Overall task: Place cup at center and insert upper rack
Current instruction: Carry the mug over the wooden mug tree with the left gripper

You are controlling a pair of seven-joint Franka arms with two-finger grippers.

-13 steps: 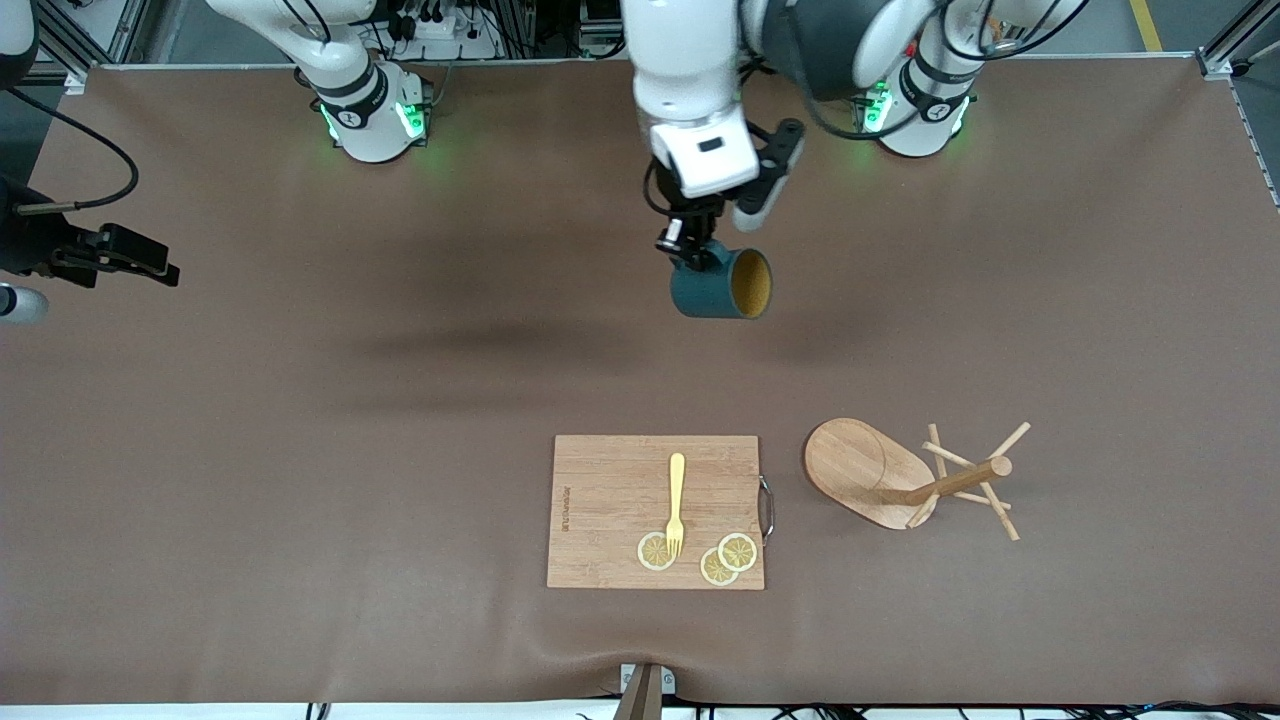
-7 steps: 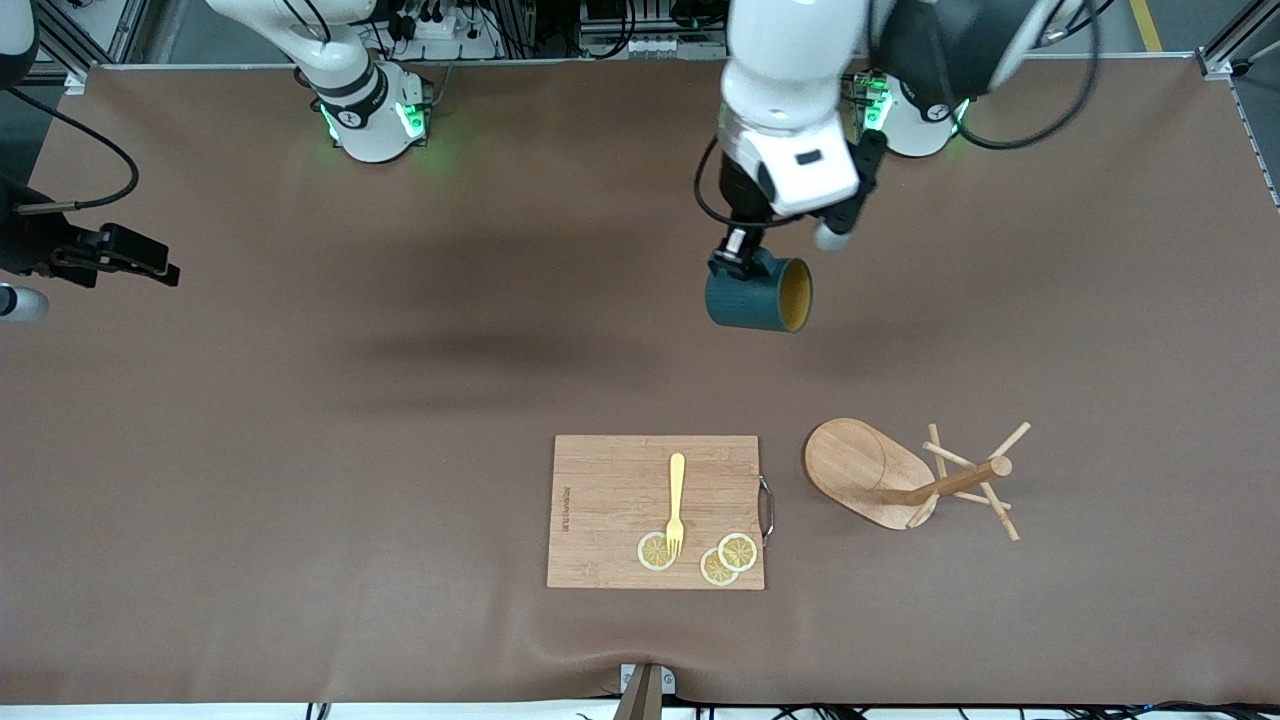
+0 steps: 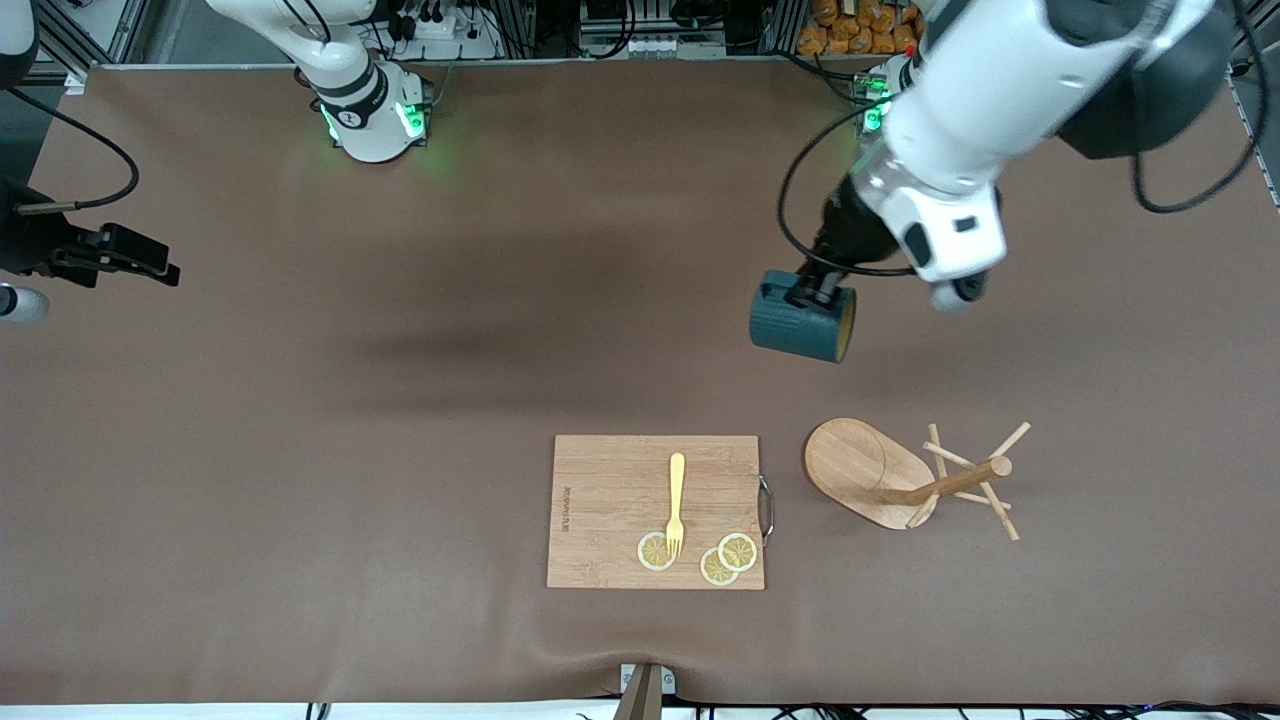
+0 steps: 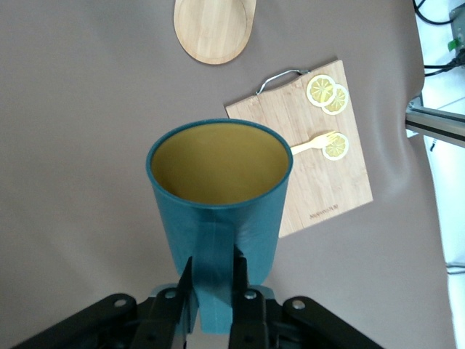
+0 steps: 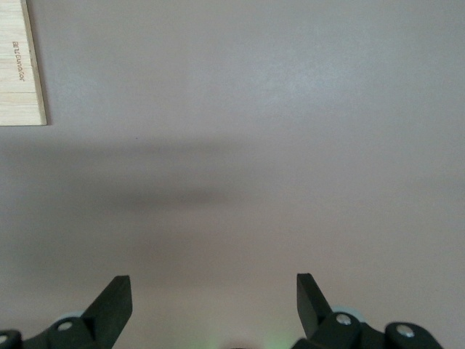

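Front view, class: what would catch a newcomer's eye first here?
The teal cup, held sideways in the air by the left gripper over bare table. Next, the wooden mug rack tipped on its side beside the cutting board, which carries a yellow fork and lemon slices.

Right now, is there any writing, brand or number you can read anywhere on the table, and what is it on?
Board: one line of small engraved lettering along its edge toward the right arm's end, also seen in the left wrist view and the right wrist view; too small to read.
Cup, rack, fork: no text visible.
Left arm's wrist: a small dark mark, unreadable.
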